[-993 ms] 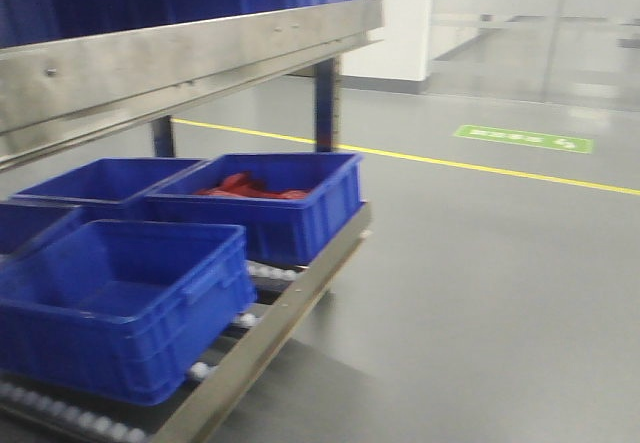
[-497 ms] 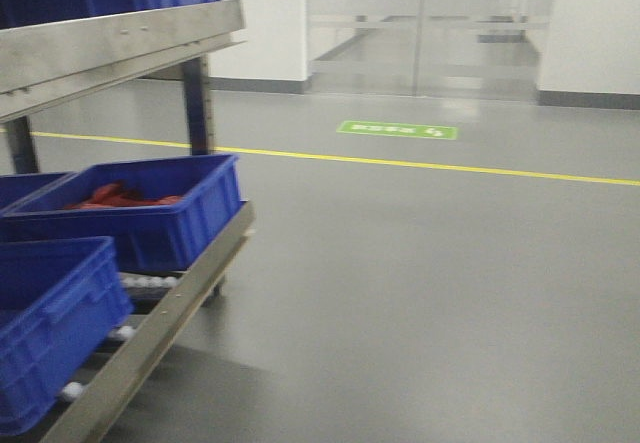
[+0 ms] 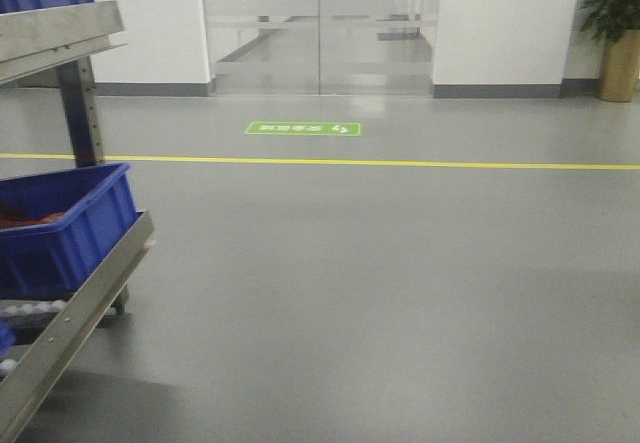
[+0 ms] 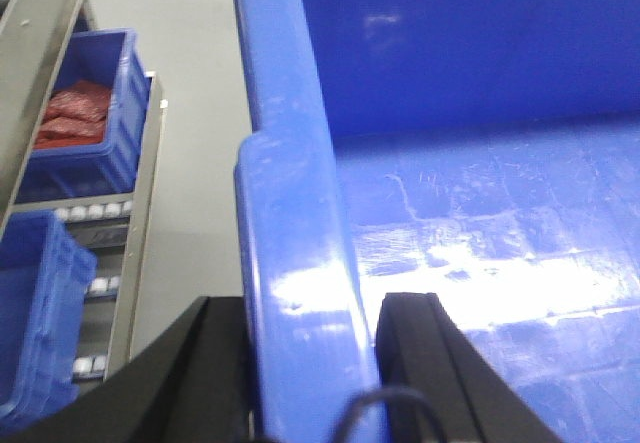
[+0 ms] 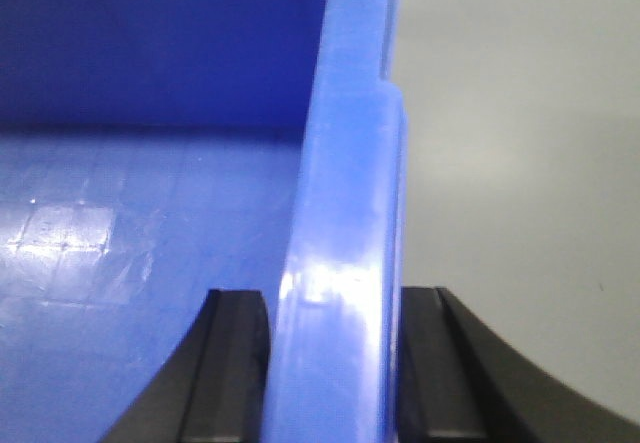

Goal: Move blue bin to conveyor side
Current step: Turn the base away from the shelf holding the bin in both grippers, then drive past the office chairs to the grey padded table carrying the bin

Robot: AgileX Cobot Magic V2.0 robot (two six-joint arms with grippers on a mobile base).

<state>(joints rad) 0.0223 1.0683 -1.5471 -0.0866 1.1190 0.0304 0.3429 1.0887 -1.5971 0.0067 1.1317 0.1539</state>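
The front view has swung to the right since a second ago: the metal rack (image 3: 75,298) that filled the left half of the scene has slid to the left edge, and only parts of its stored bins (image 3: 70,225) (one with red items in it) are left in sight, while a potted plant (image 3: 614,25) has come in at the far right. Ahead lies open grey floor (image 3: 380,293), crossed by a yellow line (image 3: 400,163), with a green floor sign (image 3: 303,128) and glass doors (image 3: 320,28) beyond. The blue bin (image 4: 480,163) is off the rack and carried between the two arms. The left gripper (image 4: 312,308) is clamped over the thick rim of one wall, one black finger outside and one inside, and the right gripper (image 5: 335,303) pinches the rim of the blue bin (image 5: 150,163) the same way. Its glossy inside is bare. From the left wrist, the rack and its white rollers (image 4: 95,285) sit just to the bin's left – from the right wrist, bare floor lies to its right.
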